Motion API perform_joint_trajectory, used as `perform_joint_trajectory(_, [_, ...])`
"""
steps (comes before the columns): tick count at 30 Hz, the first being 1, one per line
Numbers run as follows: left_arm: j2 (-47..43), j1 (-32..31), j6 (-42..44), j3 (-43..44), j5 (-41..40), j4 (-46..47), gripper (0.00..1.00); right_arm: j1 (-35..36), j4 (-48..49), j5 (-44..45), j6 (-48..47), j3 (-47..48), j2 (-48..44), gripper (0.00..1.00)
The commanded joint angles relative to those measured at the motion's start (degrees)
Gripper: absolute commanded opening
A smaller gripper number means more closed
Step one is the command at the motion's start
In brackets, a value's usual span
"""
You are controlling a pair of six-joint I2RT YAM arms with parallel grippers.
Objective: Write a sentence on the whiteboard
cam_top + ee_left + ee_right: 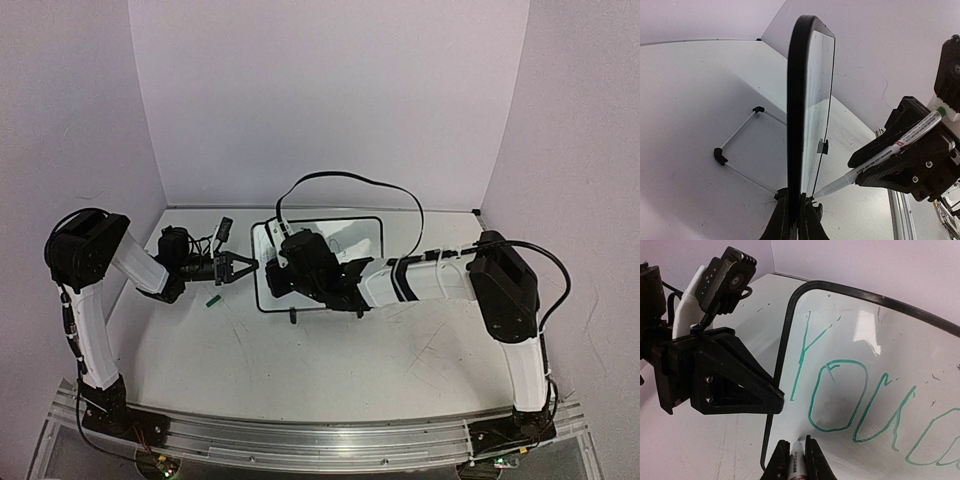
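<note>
The whiteboard (355, 236) stands mid-table; in the left wrist view I see it edge-on (797, 100). My left gripper (796, 222) is shut on its black frame at the left edge (247, 266). My right gripper (798, 444) is shut on a white marker (797, 462), whose tip touches the board's lower left below the writing. The marker (890, 150) slants in from the right in the left wrist view. The sentence (840, 395) shows as green letters, "You" and the start of another word, running off the right of the right wrist view.
A small green marker cap (212, 298) lies on the table below the left gripper. The board's wire stand (737, 145) with black feet juts out behind it. Purple walls close in the table at the back and sides.
</note>
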Motion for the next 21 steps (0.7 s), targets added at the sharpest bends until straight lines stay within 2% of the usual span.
perform_joint_trajectory(1, [-1.4,0.2,1.3,0.8,-2.8,-1.6,0.00,0.2,0.7,2.2,-0.6,3.0,1.2,0.00])
perform_joint_trajectory(21, [-1.9,0.2,1.8,0.6,-2.9,-2.0,0.00,-0.4,-0.9,1.0,2.0,0.0,1.0,0.00])
